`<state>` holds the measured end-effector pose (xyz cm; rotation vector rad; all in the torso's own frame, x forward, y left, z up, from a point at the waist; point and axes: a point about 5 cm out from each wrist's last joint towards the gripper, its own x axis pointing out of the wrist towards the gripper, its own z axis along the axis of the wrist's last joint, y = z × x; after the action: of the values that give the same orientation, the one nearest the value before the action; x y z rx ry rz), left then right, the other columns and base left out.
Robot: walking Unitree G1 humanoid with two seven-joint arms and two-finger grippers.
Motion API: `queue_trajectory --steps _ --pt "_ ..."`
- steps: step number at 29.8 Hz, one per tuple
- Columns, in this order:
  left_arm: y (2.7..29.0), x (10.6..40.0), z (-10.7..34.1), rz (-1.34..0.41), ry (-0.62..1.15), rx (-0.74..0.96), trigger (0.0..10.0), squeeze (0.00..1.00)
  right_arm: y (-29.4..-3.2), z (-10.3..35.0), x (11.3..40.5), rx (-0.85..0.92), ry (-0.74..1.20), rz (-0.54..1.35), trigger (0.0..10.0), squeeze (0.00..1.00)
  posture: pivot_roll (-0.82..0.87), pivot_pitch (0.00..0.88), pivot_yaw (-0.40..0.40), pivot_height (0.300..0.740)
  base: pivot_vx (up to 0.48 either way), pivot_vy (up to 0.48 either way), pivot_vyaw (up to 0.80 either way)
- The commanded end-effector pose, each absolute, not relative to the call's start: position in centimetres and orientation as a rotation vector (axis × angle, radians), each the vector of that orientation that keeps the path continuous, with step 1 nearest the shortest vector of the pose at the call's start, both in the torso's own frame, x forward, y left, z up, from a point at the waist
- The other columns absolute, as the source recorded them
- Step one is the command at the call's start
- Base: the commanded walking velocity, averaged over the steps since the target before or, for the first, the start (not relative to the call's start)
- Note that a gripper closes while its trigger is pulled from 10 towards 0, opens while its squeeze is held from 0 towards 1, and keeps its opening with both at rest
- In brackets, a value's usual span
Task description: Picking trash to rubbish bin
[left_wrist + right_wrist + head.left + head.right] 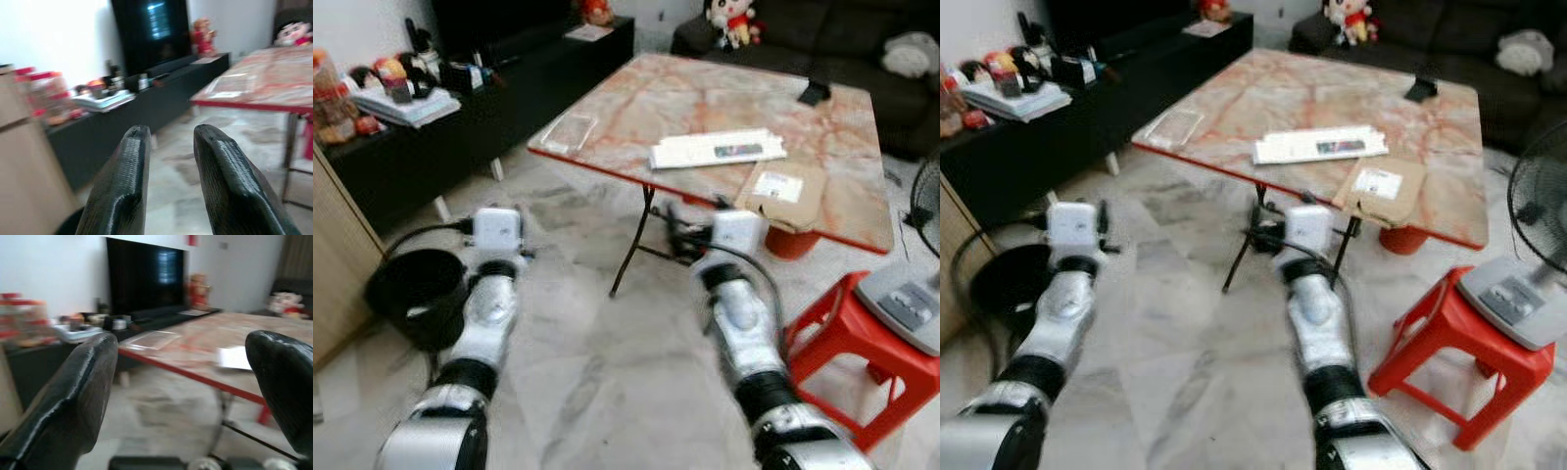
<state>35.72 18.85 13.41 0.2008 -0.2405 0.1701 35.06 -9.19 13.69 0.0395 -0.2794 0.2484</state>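
Both silver arms reach forward over a pale marble-patterned floor [607,372] toward a folding counter [705,98] with a red-edged, marbled top. The left gripper [168,147] holds nothing, its two black fingers [122,181] a narrow gap apart, and points along the floor toward a low black TV cabinet [146,103]. The right gripper [195,382] is spread wide and empty, its fingers [73,396] framing the counter's near red edge.

On the counter lie a flat brown cardboard parcel [785,191] with a white label at the near edge, just ahead of the right arm, a long white paper item [717,149] behind it, a clear plastic tray [564,132] at the near left corner and a small dark object [814,93] on the far side. All sit ahead of the grippers, untouched.

A round black bin [416,289] stands on the floor just left of the left arm. A red plastic stool [857,357] carrying a fan base [906,304] stands to the right. Plush toys [732,20] rest on a dark sofa [822,39] beyond.
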Motion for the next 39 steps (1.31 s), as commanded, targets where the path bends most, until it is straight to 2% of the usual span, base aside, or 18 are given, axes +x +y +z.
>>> queue_trajectory --steps 1,8,12,39 --pt "17.9 35.9 13.5 0.145 -0.244 0.207 10.0 0.0 -10.2 14.0 35.3 0.029 -0.285 0.22 10.0 0.0 -0.08 0.043 -0.017 0.74 0.0 0.0 0.0" --pt "17.0 36.4 14.9 0.133 -0.278 0.186 10.0 0.0 -10.1 14.4 35.4 0.045 -0.293 0.218 10.0 0.0 -0.08 0.042 -0.014 0.74 0.0 0.0 0.0" --pt "17.2 36.7 15.6 0.15 -0.289 0.183 10.0 0.0 -10.0 14.5 35.5 0.046 -0.292 0.223 10.0 0.0 -0.08 0.048 -0.014 0.74 0.323 0.0 0.0" --pt "17.7 36.7 16.0 0.163 -0.289 0.203 10.0 0.0 -9.1 15.1 35.3 0.044 -0.317 0.249 10.0 0.0 -0.08 0.047 0.001 0.74 0.432 0.0 0.0"
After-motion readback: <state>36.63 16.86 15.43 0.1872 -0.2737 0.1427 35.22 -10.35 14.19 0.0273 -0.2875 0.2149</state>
